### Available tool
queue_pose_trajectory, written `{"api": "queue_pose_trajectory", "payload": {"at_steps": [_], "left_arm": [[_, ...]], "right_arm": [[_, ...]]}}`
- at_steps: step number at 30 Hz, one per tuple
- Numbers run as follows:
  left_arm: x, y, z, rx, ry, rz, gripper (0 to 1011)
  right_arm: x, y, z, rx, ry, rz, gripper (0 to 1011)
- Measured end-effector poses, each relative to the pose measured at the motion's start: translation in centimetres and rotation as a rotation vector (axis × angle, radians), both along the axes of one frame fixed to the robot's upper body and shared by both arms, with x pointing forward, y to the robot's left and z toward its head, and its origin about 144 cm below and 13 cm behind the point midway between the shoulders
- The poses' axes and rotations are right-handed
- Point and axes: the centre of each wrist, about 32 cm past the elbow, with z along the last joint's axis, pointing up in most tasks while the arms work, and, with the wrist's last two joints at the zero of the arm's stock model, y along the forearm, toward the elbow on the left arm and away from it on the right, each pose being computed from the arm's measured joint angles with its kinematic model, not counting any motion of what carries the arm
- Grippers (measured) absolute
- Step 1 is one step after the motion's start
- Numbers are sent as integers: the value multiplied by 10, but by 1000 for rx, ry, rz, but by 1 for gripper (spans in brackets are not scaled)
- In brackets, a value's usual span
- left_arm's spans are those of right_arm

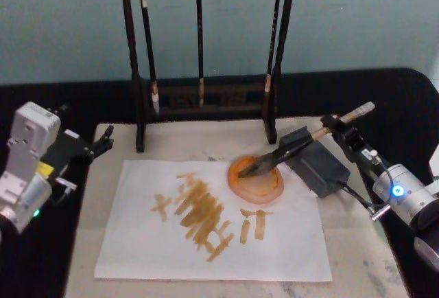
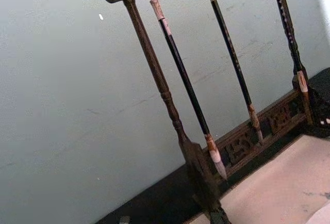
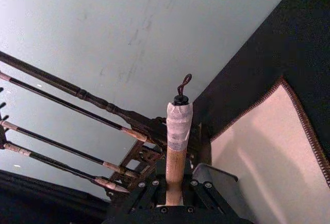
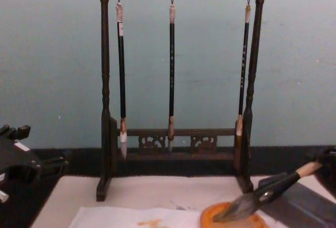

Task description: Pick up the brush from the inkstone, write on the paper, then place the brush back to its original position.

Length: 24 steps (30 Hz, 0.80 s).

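Brush (image 1: 295, 145) tilted, tuft down in orange dish (image 1: 236, 187) near paper's (image 1: 137, 243) far right corner, shaft over dark block (image 1: 322, 167). Right gripper (image 1: 341, 128) clamped on tan handle, toward desk's right edge. Orange strokes (image 1: 199, 212) cover paper. Writing likely done, put-back step in hand. Next: settle brush on rest, unclamp, lift clear. Left gripper (image 1: 103, 141) parked at desk's left edge, claw state cannot be told.

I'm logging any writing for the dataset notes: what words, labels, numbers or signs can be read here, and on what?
No text can be read.
Orange-brown strokes on the paper: character-like, not legible.
Pale marks on a hanging thin brush: too small.
Carved panels in the rack: ornament, no letters.
Yellow sticker on the left arm: blurred.
The brush in the right gripper: white tape, no writing seen.
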Motion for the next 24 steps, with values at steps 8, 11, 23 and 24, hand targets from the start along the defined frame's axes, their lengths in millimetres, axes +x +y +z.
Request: {"api": "queue_pose_trajectory", "payload": {"at_steps": [8, 11, 23, 24], "left_arm": [[0, 0, 0, 0, 0, 0, 1010], [0, 0, 0, 0, 0, 0, 1010], [0, 0, 0, 0, 0, 0, 1010], [0, 0, 0, 0, 0, 0, 1010]], "right_arm": [[-2, 0, 0, -2, 3, -1, 163], [-4, 0, -1, -1, 5, -2, 163], [-5, 1, -1, -5, 8, -3, 163], [-5, 1, -1, -5, 8, -3, 163]]}}
